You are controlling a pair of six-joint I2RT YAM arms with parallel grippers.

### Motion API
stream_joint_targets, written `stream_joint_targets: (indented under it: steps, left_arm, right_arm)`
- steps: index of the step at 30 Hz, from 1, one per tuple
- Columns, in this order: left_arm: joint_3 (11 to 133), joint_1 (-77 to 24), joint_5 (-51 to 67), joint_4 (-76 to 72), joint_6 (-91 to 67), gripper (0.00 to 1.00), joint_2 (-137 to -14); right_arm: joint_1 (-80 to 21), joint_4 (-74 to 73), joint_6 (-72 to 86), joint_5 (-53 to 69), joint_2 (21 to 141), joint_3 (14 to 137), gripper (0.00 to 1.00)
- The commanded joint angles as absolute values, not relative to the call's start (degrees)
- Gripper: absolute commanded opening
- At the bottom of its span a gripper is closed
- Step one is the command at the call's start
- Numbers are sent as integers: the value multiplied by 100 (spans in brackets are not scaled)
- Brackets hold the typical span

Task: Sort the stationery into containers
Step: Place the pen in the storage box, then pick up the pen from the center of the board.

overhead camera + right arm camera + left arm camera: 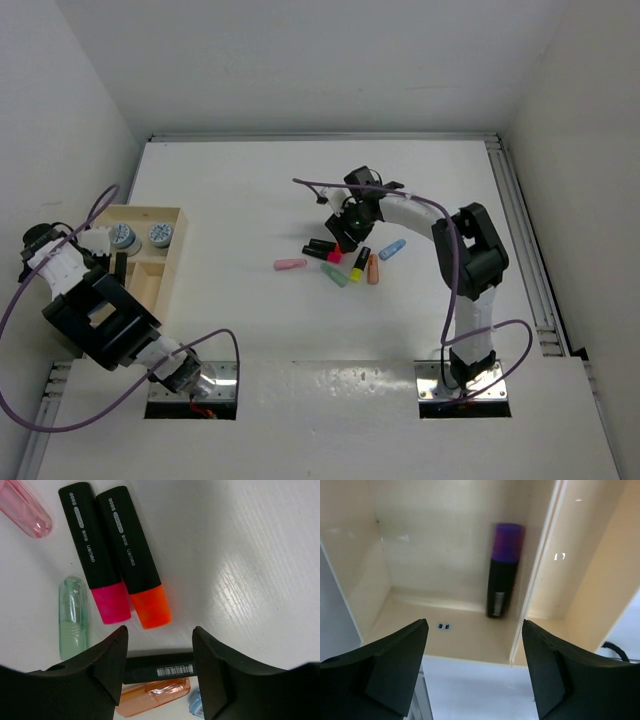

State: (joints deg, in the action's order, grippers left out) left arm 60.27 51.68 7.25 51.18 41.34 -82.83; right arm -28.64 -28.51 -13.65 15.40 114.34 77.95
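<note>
Table: white, loose stationery lies mid-table.
Left claw: fingers apart above tray; purple highlighter lies in its compartment.
Right claw: apart, clamping nothing.
Tip: straddle orange highlighter alone, clear of pink highlighter.

- Left arm: blocky black joints, white links between them.
- Right arm: the same black joints and white links.
- Purple cables loop along both arms.
- A shiny metal plate sits under each base.
- Left pincer and right pincer: matt black, wedge-shaped fingers.
</note>
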Motion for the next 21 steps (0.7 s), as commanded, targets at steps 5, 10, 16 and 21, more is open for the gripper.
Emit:
stream_joint_targets:
  steps: [5, 10, 16, 21]
  left_arm:
    - [7108, 5203, 1923, 5957, 4491, 85, -8025]
    - [7409, 5194, 2136, 6284, 4474, 85, -7910]
    - [7365, 5203, 2215, 6363, 4500, 85, -7700]
    - [7488, 5194, 2442, 6635, 4657, 85, -7655]
  right_arm:
    - [-2936, -2444, -1986, 1538, 11531, 7989, 51]
    - [-3006, -2417, -2056, 1547, 11628, 8112, 51]
    - [-3234, -2347, -2303, 1538, 11645, 7945, 52]
    - [-3322, -2329, -2496, 1372, 11768, 7866, 51]
